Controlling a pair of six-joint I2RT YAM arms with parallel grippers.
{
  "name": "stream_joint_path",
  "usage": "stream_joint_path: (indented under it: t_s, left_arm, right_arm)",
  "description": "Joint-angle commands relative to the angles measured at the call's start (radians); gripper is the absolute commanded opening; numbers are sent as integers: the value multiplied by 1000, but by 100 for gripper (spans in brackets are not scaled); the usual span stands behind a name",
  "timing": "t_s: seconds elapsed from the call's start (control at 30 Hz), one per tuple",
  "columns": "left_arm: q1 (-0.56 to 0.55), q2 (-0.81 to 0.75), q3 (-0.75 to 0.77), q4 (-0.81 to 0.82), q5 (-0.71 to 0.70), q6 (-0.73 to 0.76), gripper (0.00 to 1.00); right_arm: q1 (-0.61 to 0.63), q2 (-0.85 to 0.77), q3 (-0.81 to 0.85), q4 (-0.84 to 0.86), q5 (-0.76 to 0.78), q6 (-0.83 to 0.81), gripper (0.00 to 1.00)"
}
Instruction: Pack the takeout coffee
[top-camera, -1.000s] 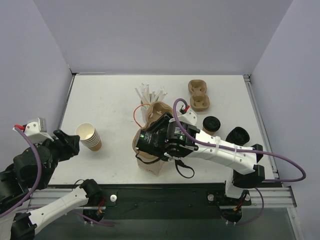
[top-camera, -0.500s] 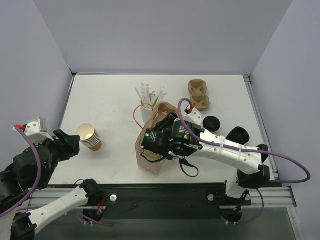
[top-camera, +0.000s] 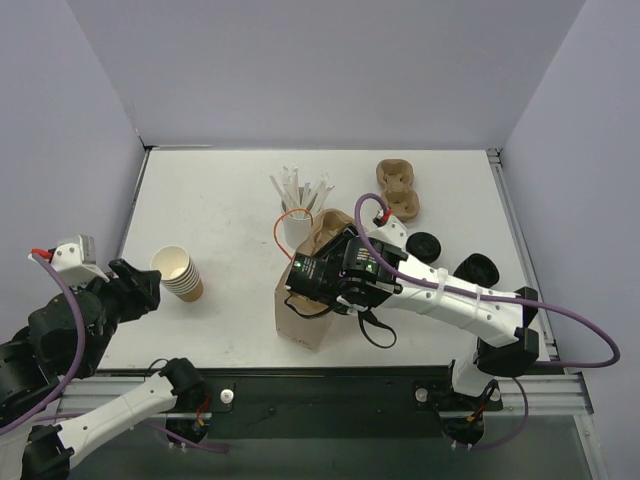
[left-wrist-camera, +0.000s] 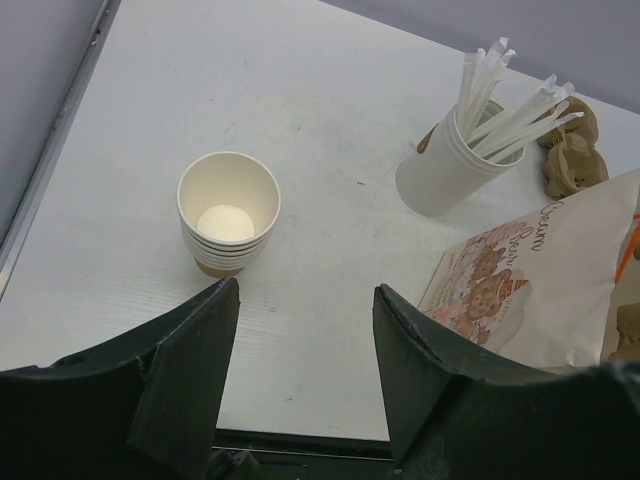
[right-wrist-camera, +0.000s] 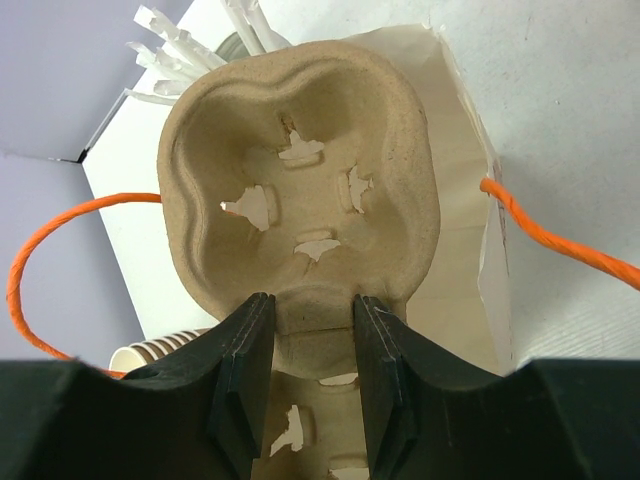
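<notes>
My right gripper (right-wrist-camera: 308, 310) is shut on the middle ridge of a brown pulp cup carrier (right-wrist-camera: 300, 170). It holds the carrier at the open mouth of a printed paper bag (top-camera: 298, 322) with an orange cord handle (right-wrist-camera: 560, 240). In the top view the wrist covers most of the carrier (top-camera: 325, 222). The takeout coffee (top-camera: 425, 245) shows as a round black lid to the right of the bag, apart from both grippers. My left gripper (left-wrist-camera: 305, 290) is open and empty at the table's left front edge, short of the stack of cups.
A stack of lidless paper cups (top-camera: 178, 273) stands at the left. A white cup of wrapped straws (top-camera: 297, 200) is behind the bag. More pulp carriers (top-camera: 397, 190) lie at the back right. A pile of black lids (top-camera: 475, 270) sits beside the right arm.
The right arm has moved a little right and away with the carrier in its grip, and the bag now stands straighter. The left arm has not moved.
</notes>
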Motion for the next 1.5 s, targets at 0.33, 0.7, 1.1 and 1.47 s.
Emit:
stream_joint_path:
  t_s: [0.33,0.7,1.1,1.47]
  left_arm:
    - [-2,-4,6,50,14,34,66]
    - [-2,-8,17,45,5,43,66]
    - [-2,-13,26,42,2,47,66]
    - [-4,-27,20,31,-16,45,66]
  right_arm:
    - [-63,48,27,-216,5,247,20]
    - [-74,70,47,-216,-10,247,20]
    - [-82,91,55,-216,-28,209,21]
    - [-116,101,92,-216,-13,95,25]
